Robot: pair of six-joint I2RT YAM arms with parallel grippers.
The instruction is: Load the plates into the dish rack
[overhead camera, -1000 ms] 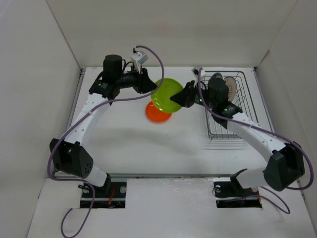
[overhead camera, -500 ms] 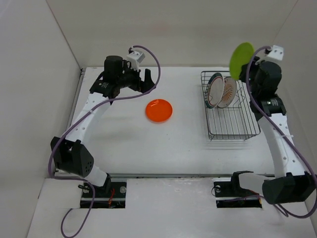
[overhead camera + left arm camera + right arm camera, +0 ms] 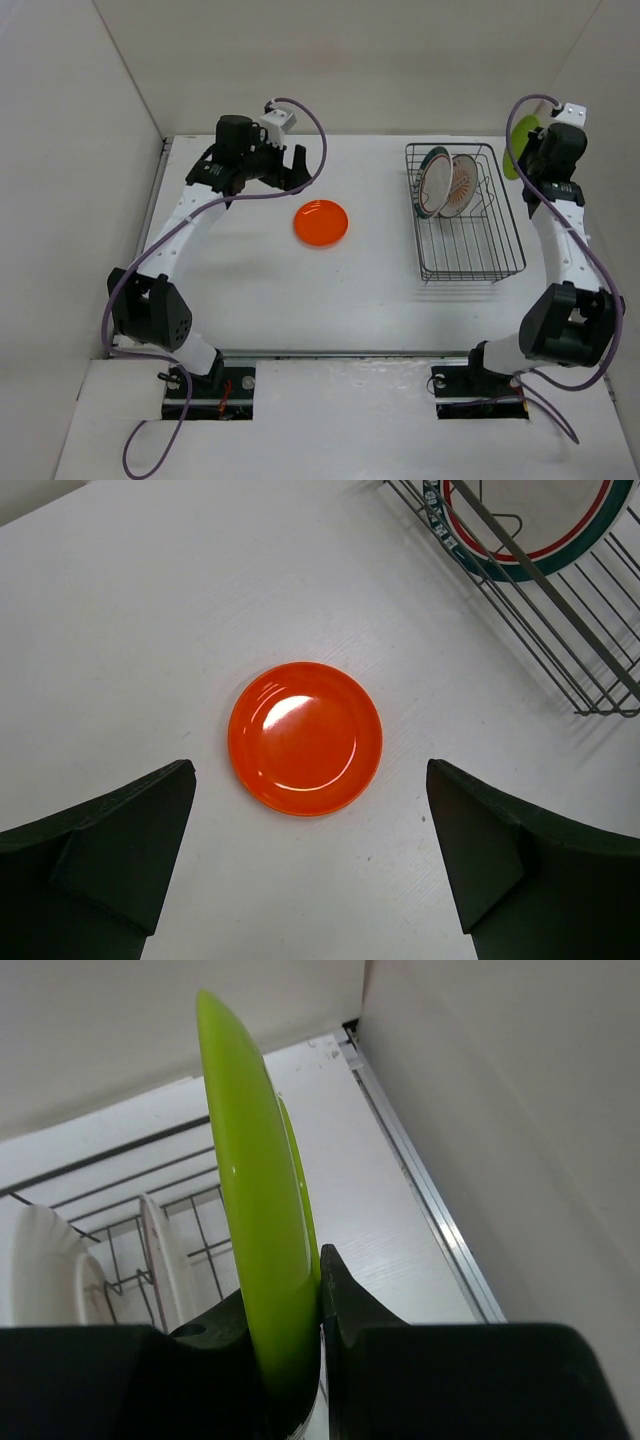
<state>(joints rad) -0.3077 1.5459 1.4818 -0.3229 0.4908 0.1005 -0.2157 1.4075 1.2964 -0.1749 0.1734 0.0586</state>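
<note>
Three white walls (image 3: 350, 70) box in a white table (image 3: 260, 290). On the left side, the left arm (image 3: 175, 235) reaches toward the far end and bends inward. The left gripper (image 3: 294, 166) hangs above the table with its fingers (image 3: 110, 850) spread wide and nothing between them. Its wrist view looks straight down on the orange plate (image 3: 321, 222).

Along the right edge, the right arm (image 3: 565, 235) stands tall, with its wrist raised near the far right corner. The right gripper (image 3: 285, 1295) is pinched on the rim of the green plate (image 3: 255, 1160). This plate is held on edge in the air, just right of the rack (image 3: 465, 240) and outside it.

On the table's right half sits the rack. At its far end two plates lean upright, close together: the teal-rimmed plate (image 3: 432, 182) on the left and the patterned plate (image 3: 462, 187) beside it.

Near the table's middle the orange plate lies flat, well apart from the rack and just nearer the camera than the left gripper. Purple cables (image 3: 318, 135) loop from both wrists.
</note>
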